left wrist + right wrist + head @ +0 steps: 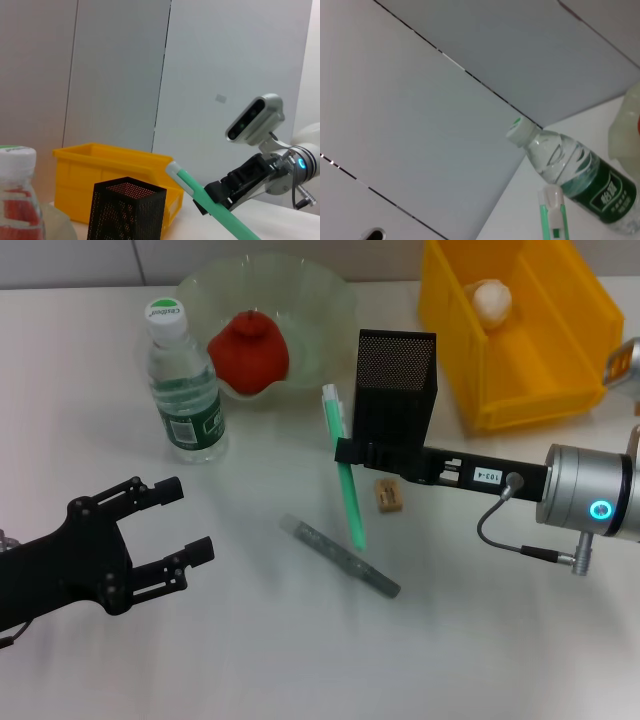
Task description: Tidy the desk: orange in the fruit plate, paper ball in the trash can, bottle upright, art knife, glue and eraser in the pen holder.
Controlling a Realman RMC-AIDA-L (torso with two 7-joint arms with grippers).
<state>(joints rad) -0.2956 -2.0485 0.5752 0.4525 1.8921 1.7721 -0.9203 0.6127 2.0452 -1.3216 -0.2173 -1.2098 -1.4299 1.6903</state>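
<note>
Center of the head view: right gripper [347, 452] reaches in from the right edge, pinching a green art knife [345, 465] partway up its length, knife tilted, its low tip in the air above the white desk [300, 660], white cap end up. Black mesh pen holder [395, 388] stands upright just behind the gripper. Tan eraser [389, 494] lies on the desk just below the arm, near the knife. Grey glue stick [339, 557] lies flat, diagonal, lower center, just beside the knife's low tip in the view, not touching it. Upper left: water bottle [185, 382] upright, white cap on, beside the clear fruit plate [310, 290], which holds a red-orange fruit [249, 352]. Upper right: yellow bin [520, 330] with a paper ball [492, 300] inside. Lower left: left gripper [182, 523] hovers over the desk, fingers spread apart, holding nothing, well apart from the objects. Left wrist view shows the knife slanted beside the pen holder, bin behind. Right wrist view shows the bottle and the knife's cap end.
</note>
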